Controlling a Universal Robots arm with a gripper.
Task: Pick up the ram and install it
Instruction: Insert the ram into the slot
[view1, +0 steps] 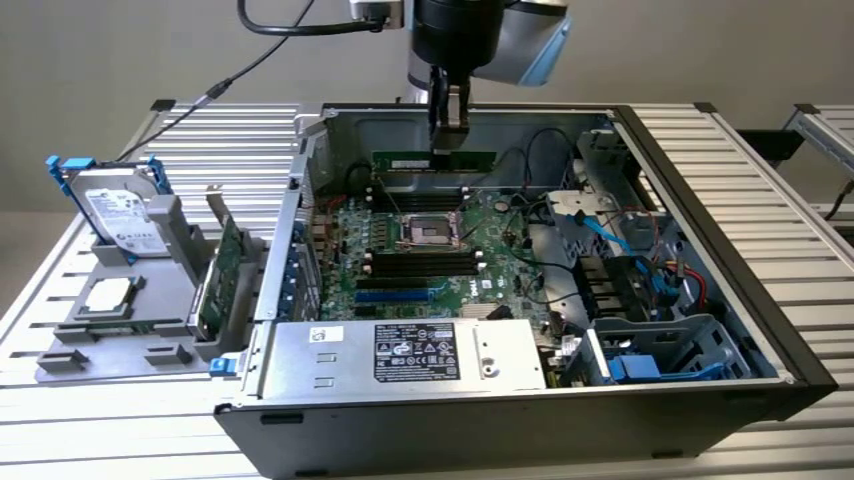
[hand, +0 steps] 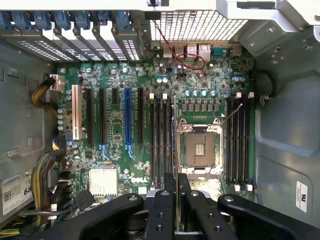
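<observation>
Surface: slatted table (view1: 747, 140), open PC case (view1: 534, 440)
Claw: gripper (view1: 450, 143) pinched narrow on ram (view1: 400, 160)
Tip: keep the ram level and square over DIMM slots (view1: 420, 186) by case wall

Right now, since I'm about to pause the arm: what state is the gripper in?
Gripper: closed, holding the ram inside the open computer case.

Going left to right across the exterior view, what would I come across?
In order: hard drive → green expansion card → the ram, held in the pincer → blue-grey drive cage.
</observation>
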